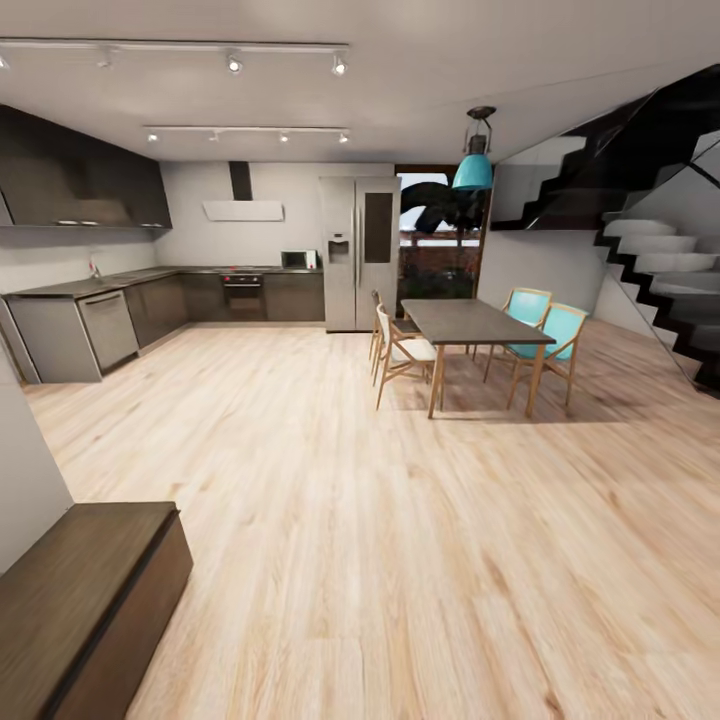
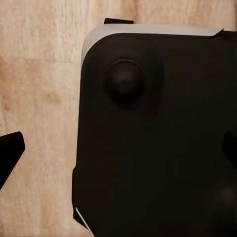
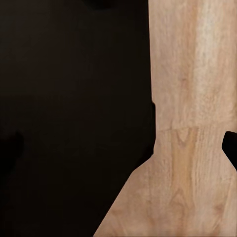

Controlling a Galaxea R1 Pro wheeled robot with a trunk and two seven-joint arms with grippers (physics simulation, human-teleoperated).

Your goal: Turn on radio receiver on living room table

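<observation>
I face a kitchen point(image 1: 180, 290) at upper left, dining table point(image 1: 470, 322) with chairs centre right, staircase point(image 1: 650, 250) far right, wood floor point(image 1: 400, 520) below, I cannot tell either gripper's finger spread.

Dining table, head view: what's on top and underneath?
The dark rectangular dining table with wooden legs has nothing visible on top. Underneath: light wood floor and chair legs; its own top hides part of the far turquoise chairs.

You see an evenly lit, bright head view: ceiling track spotlights point(image 1: 233, 64) glow as small white points, and daylight enters through the far window point(image 1: 440, 240). Soft shadows lie under the dining table point(image 1: 475, 322) on the wood floor point(image 1: 400, 560). Straight lines bow toward the edges. Both wrist views are soft, with dark, featureless masses.
</observation>
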